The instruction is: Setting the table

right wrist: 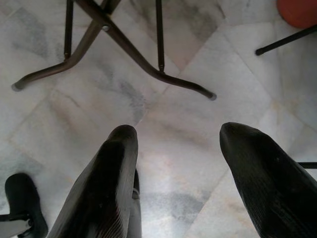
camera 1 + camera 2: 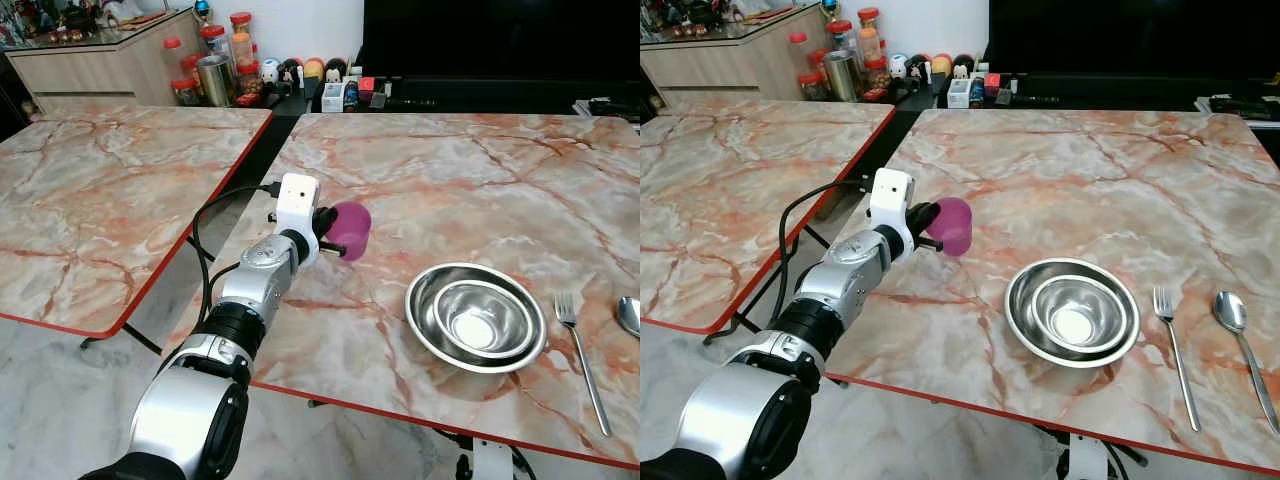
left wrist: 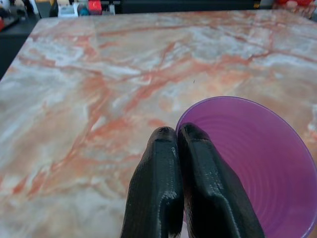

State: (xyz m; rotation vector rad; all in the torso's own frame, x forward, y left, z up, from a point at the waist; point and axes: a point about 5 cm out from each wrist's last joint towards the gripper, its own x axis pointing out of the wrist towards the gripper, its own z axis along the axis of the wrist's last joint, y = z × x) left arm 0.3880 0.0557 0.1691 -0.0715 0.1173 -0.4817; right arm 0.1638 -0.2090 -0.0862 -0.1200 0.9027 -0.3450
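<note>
A marble-patterned surface (image 2: 470,170) with pink and rust veins and a thin red edge fills most of the head views; the landmark on it is a pair of nested round stainless-steel bowls (image 2: 476,318), sitting near the surface's front edge. A silver metal fork (image 2: 581,357) lies just beside the bowls on the robot's right, tines pointing away from the robot; a silver metal spoon (image 2: 1243,351) lies beyond the fork, farther from the bowls and parallel to it. To the robot's left of the bowls, and apart from them, a translucent purple plastic cup (image 2: 349,229) is held at the end of the silver left arm; it is tipped on its side with its opening towards the arm, and whether it touches the surface cannot be told. The left gripper (image 3: 177,139) pinches the cup's rim, its two black fingers (image 3: 156,188) pressed close together, one inside the cup and one outside. The right gripper (image 1: 178,131) hangs over a pale marble-tiled floor (image 1: 173,119) with its fingers spread wide and nothing between them; dark metal table legs (image 1: 129,49) cross the floor ahead of it. Far behind the bowls, past the surface's back edge, red-lidded jars (image 2: 228,50) stand against a wall.
</note>
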